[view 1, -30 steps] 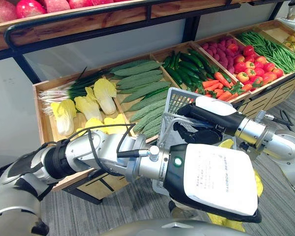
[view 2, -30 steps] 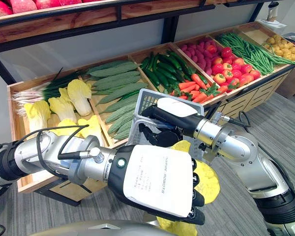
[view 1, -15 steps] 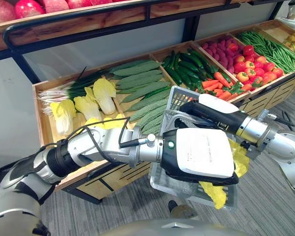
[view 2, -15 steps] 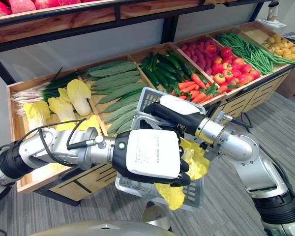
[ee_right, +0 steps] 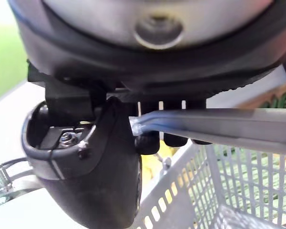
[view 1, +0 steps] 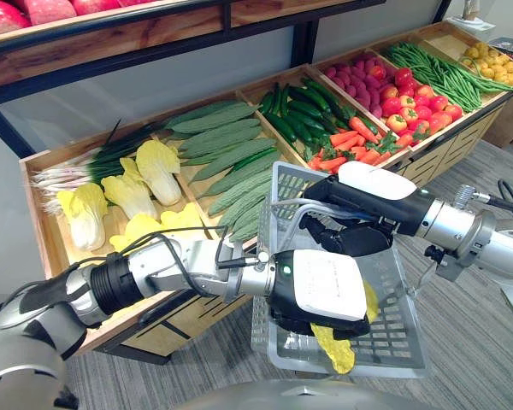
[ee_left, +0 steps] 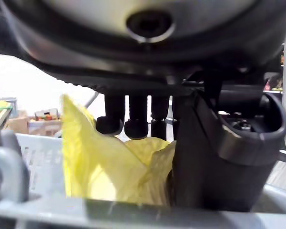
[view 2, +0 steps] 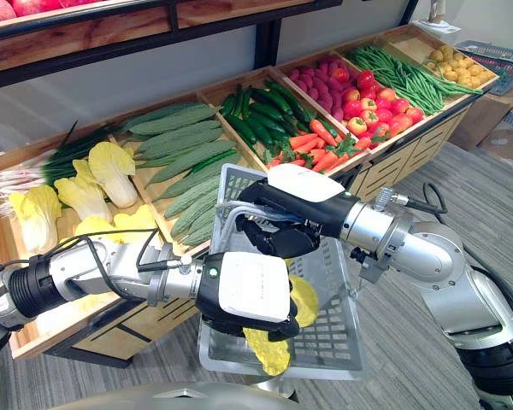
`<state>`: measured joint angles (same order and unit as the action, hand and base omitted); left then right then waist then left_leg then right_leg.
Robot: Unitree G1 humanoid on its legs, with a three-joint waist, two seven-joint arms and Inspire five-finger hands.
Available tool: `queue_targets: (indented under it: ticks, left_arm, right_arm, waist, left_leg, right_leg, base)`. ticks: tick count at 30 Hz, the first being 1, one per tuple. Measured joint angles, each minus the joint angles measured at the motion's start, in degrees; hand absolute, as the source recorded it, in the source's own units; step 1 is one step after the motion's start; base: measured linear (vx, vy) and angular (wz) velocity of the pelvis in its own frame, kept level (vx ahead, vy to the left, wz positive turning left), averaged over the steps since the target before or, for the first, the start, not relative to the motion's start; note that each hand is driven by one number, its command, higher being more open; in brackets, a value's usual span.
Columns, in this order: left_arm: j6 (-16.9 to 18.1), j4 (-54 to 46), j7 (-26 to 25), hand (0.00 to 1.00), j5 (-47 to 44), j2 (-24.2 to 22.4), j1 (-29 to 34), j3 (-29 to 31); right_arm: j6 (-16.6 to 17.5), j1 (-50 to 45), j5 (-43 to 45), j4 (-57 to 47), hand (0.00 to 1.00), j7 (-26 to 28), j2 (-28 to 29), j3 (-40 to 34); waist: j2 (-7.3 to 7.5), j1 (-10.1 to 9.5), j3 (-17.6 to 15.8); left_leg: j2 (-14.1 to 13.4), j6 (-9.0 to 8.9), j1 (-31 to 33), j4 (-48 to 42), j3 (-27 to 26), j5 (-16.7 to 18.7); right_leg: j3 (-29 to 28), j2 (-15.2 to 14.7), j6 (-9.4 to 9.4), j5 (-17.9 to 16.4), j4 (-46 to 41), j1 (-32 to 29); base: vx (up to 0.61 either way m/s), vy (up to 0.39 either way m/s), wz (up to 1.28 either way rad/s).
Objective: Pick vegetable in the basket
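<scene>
- left hand (view 1: 325,295) has its fingers and thumb curled round the yellow cabbage (view 1: 335,352), which dangles at the near edge of the basket (view 1: 398,320)
- right hand (view 1: 363,205) is wrapped round the basket handle (ee_right: 219,120), carrying it in front of the veggie shelf (view 1: 43,218)

Lighting is bright, even and overhead; shadows are soft, with mild glare on the white-covered right hand (view 1: 378,181).
</scene>
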<state>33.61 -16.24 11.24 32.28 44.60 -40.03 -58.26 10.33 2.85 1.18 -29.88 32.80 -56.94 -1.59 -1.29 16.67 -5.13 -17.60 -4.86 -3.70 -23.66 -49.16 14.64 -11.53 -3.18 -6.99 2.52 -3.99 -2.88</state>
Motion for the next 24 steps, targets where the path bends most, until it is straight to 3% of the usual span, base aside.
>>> queue_targets:
  ticks: [6, 17, 18, 24]
  left_arm:
    - [-1.42, 3.61, 1.83, 0.00, 0.28, -0.05, 0.14, -3.91]
    - [-1.35, 3.80, 3.23, 0.00, 0.33, -0.18, 0.14, -4.10]
    - [-1.36, 3.80, 3.23, 1.00, 0.33, -0.18, 0.14, -4.10]
    - [-1.46, 2.61, 3.34, 1.00, 0.38, -0.10, 0.14, -4.08]
  right_arm:
    - [0.07, 0.40, 3.23, -5.02, 0.00, -0.01, -0.74, 0.65]
    - [0.04, 0.39, 3.66, -5.99, 0.00, 0.00, -1.82, 1.53]
    - [0.04, 0.39, 3.62, -5.99, 0.00, 0.00, -1.82, 1.56]
    - [0.04, 0.28, 3.56, -5.87, 0.00, 0.00, -1.81, 1.87]
  waist:
    - [-0.04, 0.53, 0.03]
    - [-0.07, 0.64, 0.13]
    - [-0.08, 0.64, 0.14]
    - [-0.08, 0.60, 0.33]
  left_leg:
    - [0.01, -0.24, -0.88, 0.28, -1.11, 0.11]
    - [0.26, -0.20, -1.02, 0.90, -1.03, -0.25]
    - [0.26, -0.19, -0.96, 0.91, -0.93, -0.28]
    - [0.95, 0.12, -0.80, 1.83, 0.01, -1.02]
  right_leg:
    - [-1.05, 0.23, 0.00, 0.00, -0.12, 0.00]
    - [-0.85, 0.14, 0.00, 0.00, -0.24, 0.00]
    - [-0.75, 0.13, 0.00, 0.00, -0.26, 0.00]
    - [0.24, -0.58, -0.01, -0.02, -0.53, 0.10]
  base:
    - [0.00, 0.037, -0.09]
    - [0.00, 0.030, 0.01]
    - [-0.01, 0.031, 0.07]
    - [-0.02, 0.038, 0.09]
